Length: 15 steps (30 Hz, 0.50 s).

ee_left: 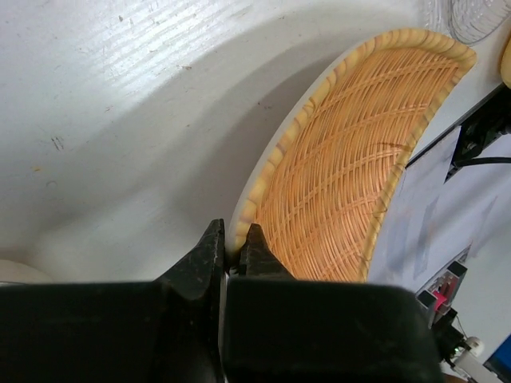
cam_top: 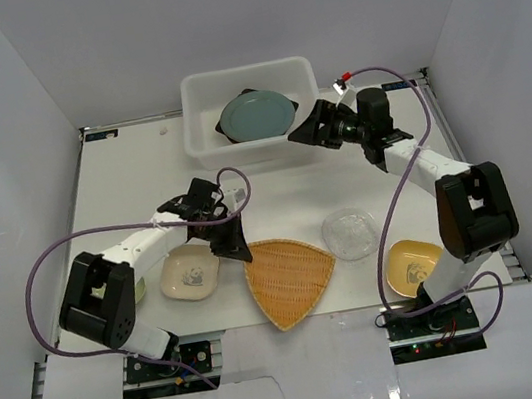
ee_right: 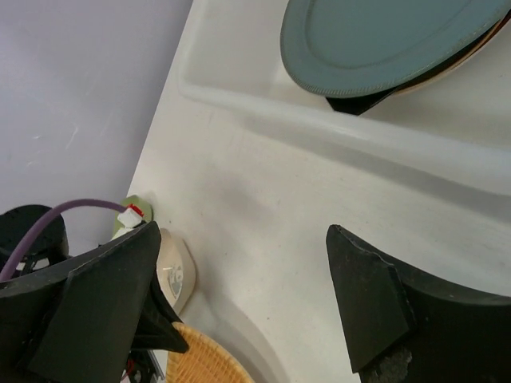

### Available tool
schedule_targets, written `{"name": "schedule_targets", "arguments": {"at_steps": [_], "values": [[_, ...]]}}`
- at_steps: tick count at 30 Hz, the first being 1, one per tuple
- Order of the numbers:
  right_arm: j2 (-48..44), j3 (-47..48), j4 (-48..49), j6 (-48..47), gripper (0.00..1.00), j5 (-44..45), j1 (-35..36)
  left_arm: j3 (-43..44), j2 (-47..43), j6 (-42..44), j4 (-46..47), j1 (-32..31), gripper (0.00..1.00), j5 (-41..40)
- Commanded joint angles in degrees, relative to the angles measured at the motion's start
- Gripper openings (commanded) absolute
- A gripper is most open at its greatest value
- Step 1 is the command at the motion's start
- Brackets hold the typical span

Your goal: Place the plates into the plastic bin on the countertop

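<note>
Left gripper (ee_left: 235, 249): pinched on fan plate (ee_left: 351, 175) rim
Right gripper (ee_right: 243, 263): wide apart, empty, beside bin (ee_right: 335, 124)

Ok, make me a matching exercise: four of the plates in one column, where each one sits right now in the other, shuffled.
1 teal plate
2 woven fan plate
3 clear glass plate
4 yellow plate

A rim pinched in the left hand
B in the plastic bin
C by the right arm's base
D free on the countertop, right of the woven one

Pairs: 1-B, 2-A, 3-D, 4-C.
</note>
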Motion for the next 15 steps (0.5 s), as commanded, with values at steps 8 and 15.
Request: {"name": "schedule_targets", "arguments": {"at_steps": [8, 15], "values": [[-9.8, -4.7, 3.4, -2.0, 0.90, -0.4, 0.6, 4.0, -11.5, -2.5, -2.1, 0.0, 0.00, -2.4], [-23.5, -11.3, 2.8, -2.5, 0.91, 3.9, -0.5, 14.0, -20.6, -10.5, 1.9, 0.6, 0.00, -5.2]]}}
